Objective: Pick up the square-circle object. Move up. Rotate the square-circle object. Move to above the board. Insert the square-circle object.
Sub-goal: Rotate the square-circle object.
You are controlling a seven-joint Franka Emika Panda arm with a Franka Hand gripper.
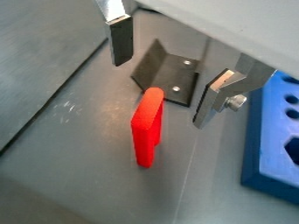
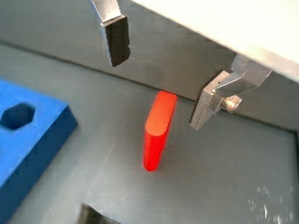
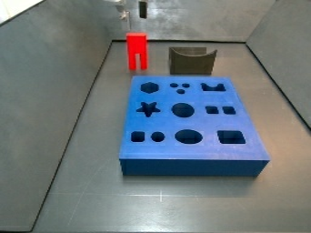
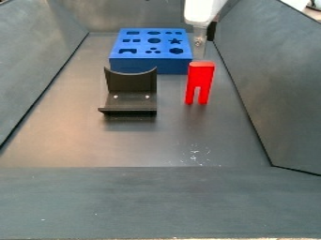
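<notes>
I see the board (image 3: pixel 195 127) lying flat on the floor, every shaped hole in its top unfilled. The square-circle object (image 3: pixel 137 51) stands upright on the floor beyond the board, beside the fixture (image 3: pixel 190 61), long axis vertical, its two legs pointing down. My gripper (image 1: pixel 163 63) hangs above it, fingers (image 1: pixel 119 38) spread wide apart, gripping nothing and not touching it.
</notes>
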